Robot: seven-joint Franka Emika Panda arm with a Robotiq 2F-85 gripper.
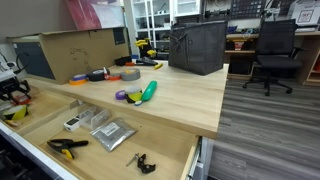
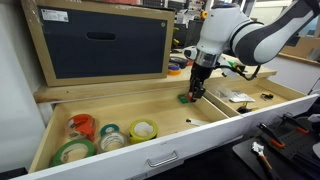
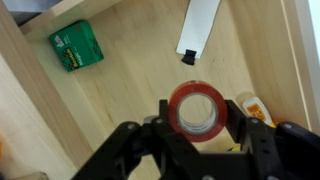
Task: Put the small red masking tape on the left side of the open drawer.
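Occlusion was greatest at the gripper (image 2: 192, 96). In an exterior view its fingers (image 3: 163, 118) hid the small red masking tape (image 3: 197, 108) almost entirely. Whether the roll rested on the drawer floor or hung clear of it could not be determined. The wrist view cut off the gripper body at its bottom edge and showed only part of a yellowish object (image 3: 256, 110) beside one finger; what it was could not be made out.

Appearance: in the wrist view the tape was a thin red ring with a pale, see-through centre, face-on to the camera. One black finger pressed against each side of the ring, so the gripper was closed on the roll at about the ring's width.

Location: inside the open drawer (image 2: 140, 105), which projected from under the front edge of the tabletop (image 1: 185, 95). Gripper and tape sat near the middle of that edge, beside a cross divider (image 2: 222, 108) and near one green box (image 3: 77, 45).

Count, drawer:
- Four larger rolls lay grouped below a front corner of the tabletop, well apart from the gripper: orange roll (image 2: 82, 125), green roll (image 2: 72, 152), pale roll (image 2: 112, 138), yellow roll (image 2: 143, 130).
- Beyond the divider lay one clamp (image 1: 66, 147), one silvery packet (image 1: 113, 133) and one small black item (image 1: 142, 162).

Count, tabletop: one cardboard box (image 1: 75, 52), one black bag (image 1: 197, 48) and several tape rolls (image 1: 127, 96).
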